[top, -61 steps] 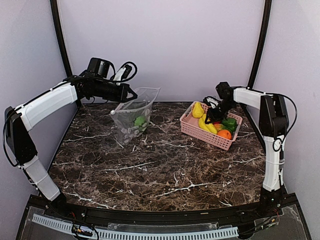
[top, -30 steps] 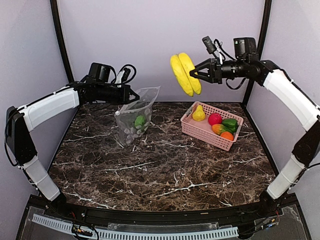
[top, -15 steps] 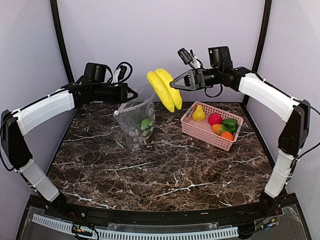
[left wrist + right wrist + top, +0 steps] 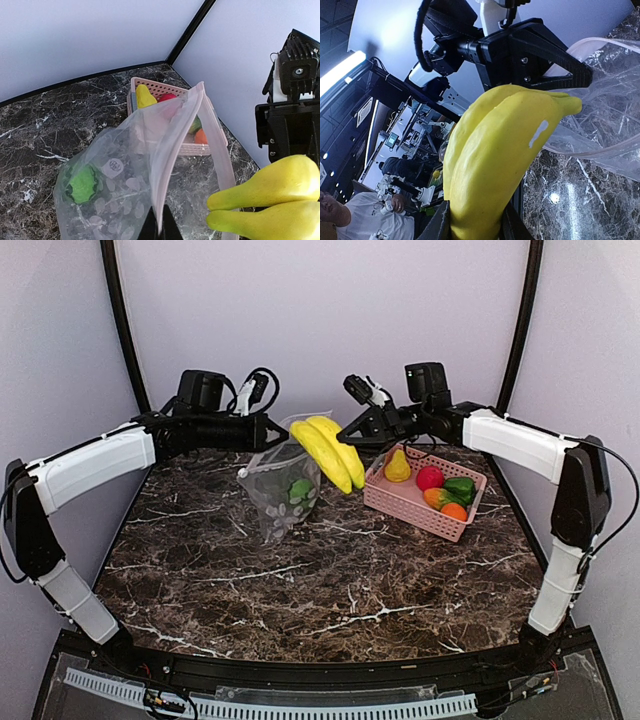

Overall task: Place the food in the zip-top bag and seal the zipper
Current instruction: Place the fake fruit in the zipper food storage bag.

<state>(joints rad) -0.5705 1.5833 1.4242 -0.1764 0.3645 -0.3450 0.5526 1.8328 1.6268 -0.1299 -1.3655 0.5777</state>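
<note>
The clear zip-top bag stands on the marble table, and my left gripper is shut on its top edge. In the left wrist view the fingertips pinch one lip of the pale pink zipper, and the bag's mouth gapes open. A green piece lies inside it. My right gripper is shut on the yellow banana, which hangs tilted right at the bag's mouth. The banana fills the right wrist view between my jaws.
A pink slotted basket sits to the right of the bag. It holds a yellow pear, a red fruit, a green pepper and an orange. Walls close in the back and both sides.
My right arm lifted the banana out of the basket, then carried it left and down to the bag's mouth. My left gripper moved the bag's top slightly right.
</note>
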